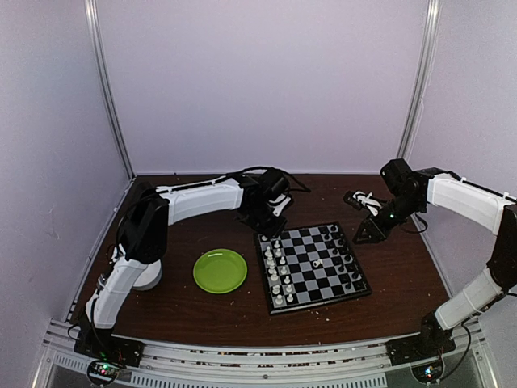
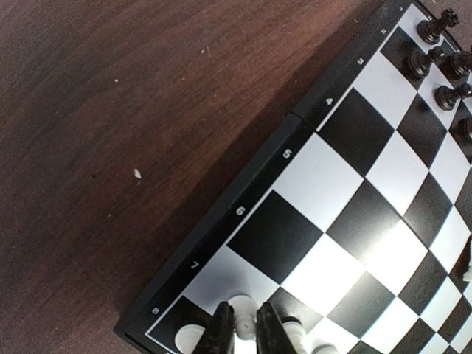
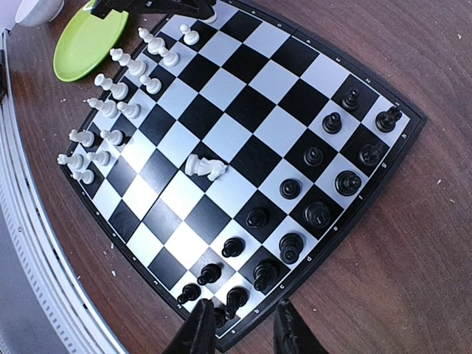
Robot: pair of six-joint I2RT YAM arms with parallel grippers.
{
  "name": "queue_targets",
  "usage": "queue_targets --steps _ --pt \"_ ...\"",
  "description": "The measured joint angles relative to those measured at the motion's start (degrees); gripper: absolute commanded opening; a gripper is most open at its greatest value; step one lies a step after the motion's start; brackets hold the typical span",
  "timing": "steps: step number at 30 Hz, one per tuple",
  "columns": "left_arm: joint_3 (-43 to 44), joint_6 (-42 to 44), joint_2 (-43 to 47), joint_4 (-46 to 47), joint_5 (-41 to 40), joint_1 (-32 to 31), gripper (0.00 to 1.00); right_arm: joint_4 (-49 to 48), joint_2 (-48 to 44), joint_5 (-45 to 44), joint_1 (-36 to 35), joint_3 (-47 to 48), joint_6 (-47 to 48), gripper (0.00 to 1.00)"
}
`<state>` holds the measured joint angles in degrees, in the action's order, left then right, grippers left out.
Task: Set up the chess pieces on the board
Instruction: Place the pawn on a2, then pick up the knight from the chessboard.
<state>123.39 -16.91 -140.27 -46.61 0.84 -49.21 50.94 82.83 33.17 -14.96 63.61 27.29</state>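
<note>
Legibly, board [image 2: 264,182] border numbered 4–8 — white digits.

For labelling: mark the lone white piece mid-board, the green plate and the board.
lone white piece [image 3: 205,167], right wrist view, middle of its body.
green plate [image 1: 220,271], top external view, its bare centre.
board [image 3: 254,110], right wrist view, a bare middle square.

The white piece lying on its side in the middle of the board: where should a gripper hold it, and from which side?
I would grip the toppled white piece across its narrow middle, coming down from above. It lies flat on the board, so only its sides are free, and the squares around it are empty, leaving room for fingers.
</note>
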Motion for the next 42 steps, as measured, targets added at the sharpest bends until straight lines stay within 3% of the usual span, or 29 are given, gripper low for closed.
queue_targets --steps 18,27,42 --pt "0.0 -0.1 2.2 -0.2 -1.8 -0.1 0.37 0.3 0.0 0.1 0.0 0.0 -0.1 0.31" --pt "0.0 2.4 10.5 1.6 -1.5 -3.7 0.36 -0.2 -1.1 -1.0 0.0 0.0 -0.7 0.31" --pt "-0.2 6.6 5.9 4.7 5.2 -12.6 0.43 -2.3 -2.1 -4.8 3.5 0.0 -3.7 0.31"
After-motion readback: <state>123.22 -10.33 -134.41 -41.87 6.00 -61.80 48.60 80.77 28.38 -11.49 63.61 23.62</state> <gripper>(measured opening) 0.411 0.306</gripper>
